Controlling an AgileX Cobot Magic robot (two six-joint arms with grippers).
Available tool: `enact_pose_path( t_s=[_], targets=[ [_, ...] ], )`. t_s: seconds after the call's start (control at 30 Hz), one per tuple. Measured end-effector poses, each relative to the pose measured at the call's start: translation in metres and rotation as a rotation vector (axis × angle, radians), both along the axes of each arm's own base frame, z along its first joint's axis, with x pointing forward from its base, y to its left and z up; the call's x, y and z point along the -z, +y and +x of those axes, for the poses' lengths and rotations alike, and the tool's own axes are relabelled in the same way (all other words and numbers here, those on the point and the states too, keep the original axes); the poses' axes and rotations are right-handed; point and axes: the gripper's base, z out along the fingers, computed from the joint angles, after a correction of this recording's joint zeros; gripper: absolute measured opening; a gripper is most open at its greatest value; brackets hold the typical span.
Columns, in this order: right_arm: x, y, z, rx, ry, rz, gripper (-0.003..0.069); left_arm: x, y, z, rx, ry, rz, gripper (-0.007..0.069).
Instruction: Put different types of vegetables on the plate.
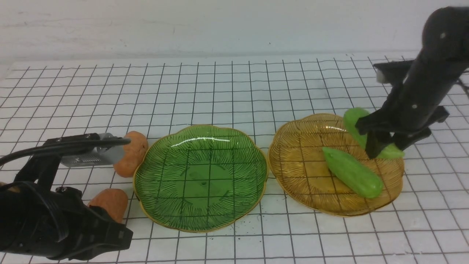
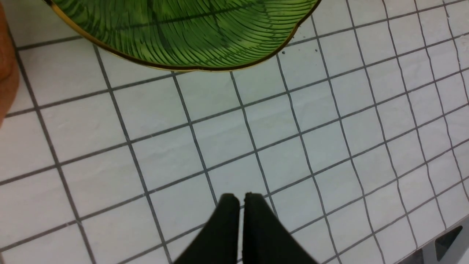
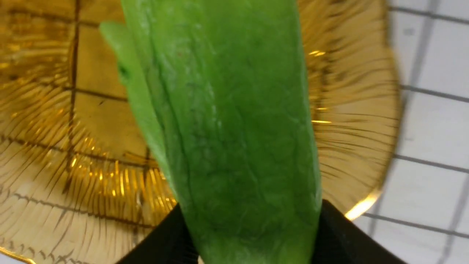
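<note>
at the far left, the left gripper (image 2: 242, 200) hung well above the white gridded table (image 2: 110, 176). its two black fingers were drawn almost together, with only a thin slit between them, and held nothing. two orange-brown oval potato-like pieces lay on the table close to it. the nearer potato (image 1: 110, 202) was just beside the arm. the farther potato (image 1: 132, 153) was ahead of it, against or nearly against the rim of the green ribbed glass plate (image 1: 199, 127). that plate's near edge sat a little ahead of the left fingertips, apart from them, and nothing lay in it.

further right, the amber ribbed glass plate (image 1: 293, 183) was under the right gripper (image 1: 384, 148). one smooth light-green cucumber-like piece, the lying cucumber (image 1: 351, 172), rested in the plate just beside and below the right fingers. the right gripper was clamped on the held cucumber (image 3: 234, 128), one finger on each side of its lower end, over the plate's far right rim. whether that piece touched the plate could not be told.

judging from this, one cucumber was placed and the second was at the point of delivery. both potatoes were untouched, so roughly half the work remained, probably for the left arm and the green plate.
</note>
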Motion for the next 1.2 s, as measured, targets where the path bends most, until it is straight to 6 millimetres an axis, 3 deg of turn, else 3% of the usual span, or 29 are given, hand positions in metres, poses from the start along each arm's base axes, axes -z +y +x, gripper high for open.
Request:
enact_pose_path(
  t_s=[0.1, 0.17, 0.27, 0.33, 0.53, 0.63, 0.7, 0.83, 1.0, 1.2],
  targets=[
    [0.02, 0.011, 0.003, -0.026, 0.047, -0.02, 0.0364, 0.0, 0.0, 0.0, 0.0, 0.0, 0.0, 0.0025],
    [0.027, 0.013, 0.004, -0.009, 0.059, -0.04, 0.0416, 0.0, 0.0, 0.0, -0.002, 0.001, -0.001, 0.0048],
    [0.026, 0.011, 0.004, 0.034, 0.052, -0.071, 0.0526, 0.0, 0.001, 0.0, -0.018, 0.011, 0.004, 0.0094],
    [0.02, 0.01, 0.003, 0.047, 0.036, -0.08, 0.0559, 0.002, 0.003, 0.0, -0.029, 0.019, 0.029, 0.0125],
    [-0.026, 0.011, -0.015, 0.093, -0.056, 0.001, 0.0584, 0.007, 0.016, 0.002, -0.145, 0.047, 0.149, 0.022],
    [-0.051, 0.012, -0.036, 0.111, -0.094, 0.076, 0.0584, 0.008, 0.026, 0.005, -0.235, 0.037, 0.23, 0.0274],
    [-0.074, 0.012, -0.061, 0.112, -0.129, 0.135, 0.0584, 0.009, 0.033, 0.008, -0.311, 0.022, 0.285, 0.0316],
    [-0.09, 0.005, -0.101, 0.1, -0.153, 0.161, 0.0584, 0.015, 0.038, 0.021, -0.424, -0.003, 0.302, 0.0386],
    [-0.079, -0.001, -0.131, 0.096, -0.116, 0.144, 0.0586, 0.039, 0.037, 0.048, -0.432, 0.027, 0.316, 0.0459],
    [-0.058, -0.003, -0.141, 0.098, -0.041, 0.124, 0.0586, 0.055, 0.035, 0.077, -0.425, 0.045, 0.328, 0.0468]
  ],
)
